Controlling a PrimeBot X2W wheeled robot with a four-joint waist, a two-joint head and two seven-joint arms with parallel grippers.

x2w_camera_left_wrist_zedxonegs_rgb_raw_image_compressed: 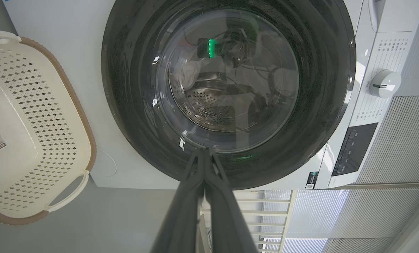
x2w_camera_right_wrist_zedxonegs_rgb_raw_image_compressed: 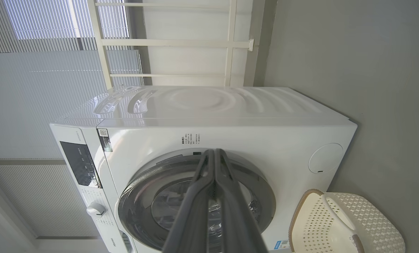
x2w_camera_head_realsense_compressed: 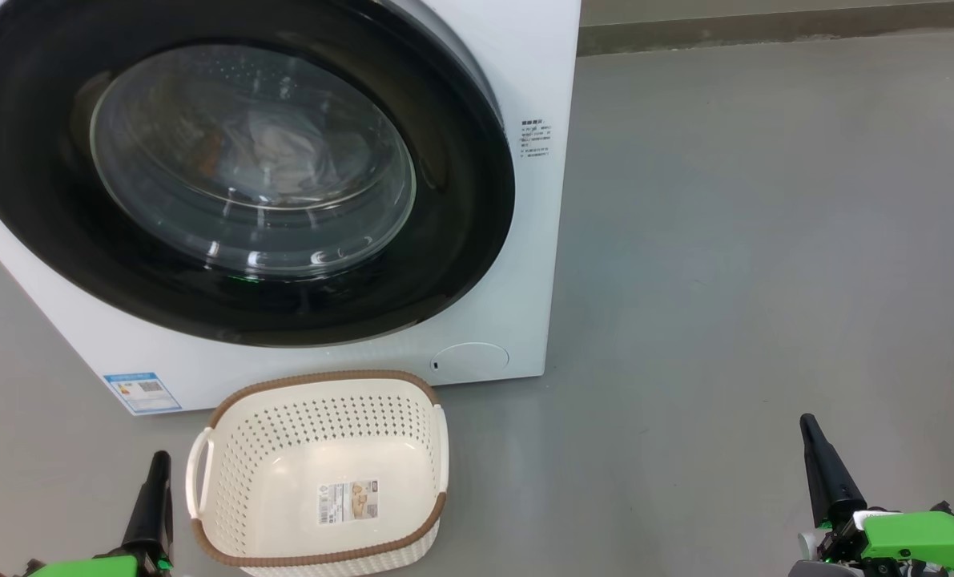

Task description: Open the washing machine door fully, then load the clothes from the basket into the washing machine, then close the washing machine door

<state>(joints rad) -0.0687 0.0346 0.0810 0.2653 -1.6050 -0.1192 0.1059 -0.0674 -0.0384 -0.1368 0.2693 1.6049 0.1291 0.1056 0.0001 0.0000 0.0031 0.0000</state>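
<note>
The white washing machine [x2w_camera_head_realsense_compressed: 537,264] stands ahead on the left, and its black-rimmed door [x2w_camera_head_realsense_compressed: 452,200] lies flat against its front. Through the glass, pale crumpled clothes [x2w_camera_head_realsense_compressed: 284,156] lie inside the drum. The cream basket [x2w_camera_head_realsense_compressed: 316,378] with a brown rim sits on the floor just before the machine, holding nothing but a label on its floor. My left gripper [x2w_camera_head_realsense_compressed: 159,458] is shut and empty just left of the basket. My right gripper [x2w_camera_head_realsense_compressed: 810,425] is shut and empty, far to the right. In the left wrist view the shut left gripper [x2w_camera_left_wrist_zedxonegs_rgb_raw_image_compressed: 205,151] points at the door's rim [x2w_camera_left_wrist_zedxonegs_rgb_raw_image_compressed: 125,91].
Grey floor [x2w_camera_head_realsense_compressed: 765,240] spreads wide to the right of the machine up to a wall base at the back. A control panel with a white knob [x2w_camera_left_wrist_zedxonegs_rgb_raw_image_compressed: 384,83] tops the machine's front. A white railing [x2w_camera_right_wrist_zedxonegs_rgb_raw_image_compressed: 174,43] and blinds stand behind it.
</note>
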